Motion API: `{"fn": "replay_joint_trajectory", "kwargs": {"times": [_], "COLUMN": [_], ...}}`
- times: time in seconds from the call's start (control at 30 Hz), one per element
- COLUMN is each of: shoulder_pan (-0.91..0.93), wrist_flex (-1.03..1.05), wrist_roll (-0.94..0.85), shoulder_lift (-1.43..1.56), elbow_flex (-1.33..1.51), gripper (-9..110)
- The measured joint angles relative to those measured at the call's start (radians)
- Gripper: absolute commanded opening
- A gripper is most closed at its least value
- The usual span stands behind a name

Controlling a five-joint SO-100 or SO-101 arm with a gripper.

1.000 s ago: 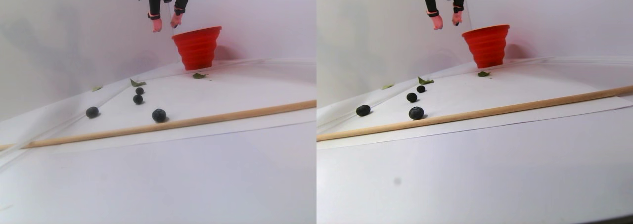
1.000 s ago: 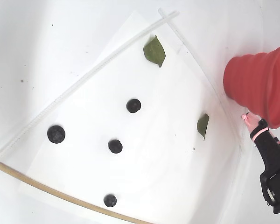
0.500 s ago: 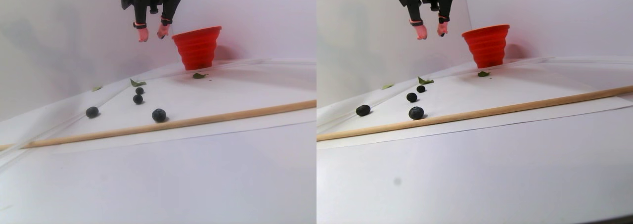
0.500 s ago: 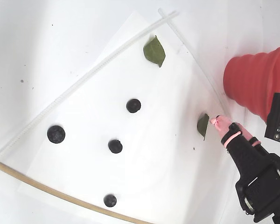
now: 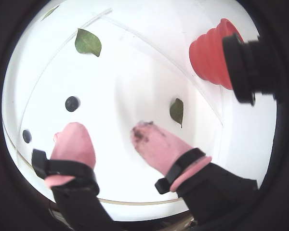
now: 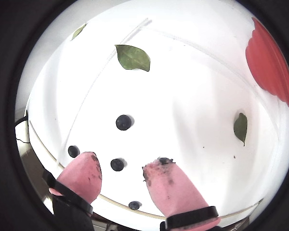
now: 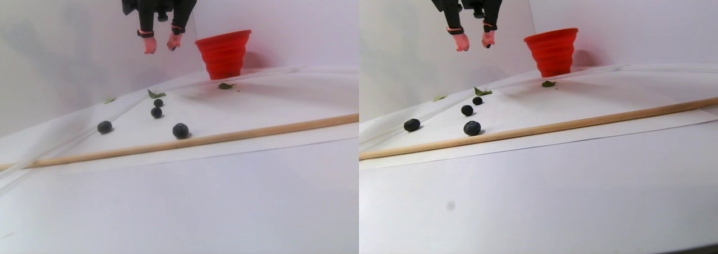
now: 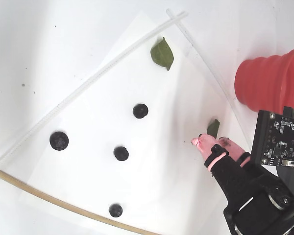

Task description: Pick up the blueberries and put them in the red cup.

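White paper (image 8: pixel 152 161) covers the table. Far right in the fixed view stands the red cup (image 8: pixel 264 88); the gripper (image 8: pixel 213 143) hangs left of it, parted and empty. Four berries (image 8: pixel 121 153) lie scattered left: soft, rolly, wanting a gentle pinch across the middle.

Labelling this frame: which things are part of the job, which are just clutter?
Job:
blueberries
red cup
gripper, open and empty

Clutter:
leaves
wooden stick
white strips
paper sheet
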Motion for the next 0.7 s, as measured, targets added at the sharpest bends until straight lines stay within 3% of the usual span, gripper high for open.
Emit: {"fn": "replay_joint_trajectory", "kwargs": {"times": [0.7], "shoulder_pan": [-0.034], "wrist_flex": [-0.114], "wrist_roll": [-0.018], "shoulder_lift": [-0.011], "elbow_flex": [0.101], "gripper": [18]}}
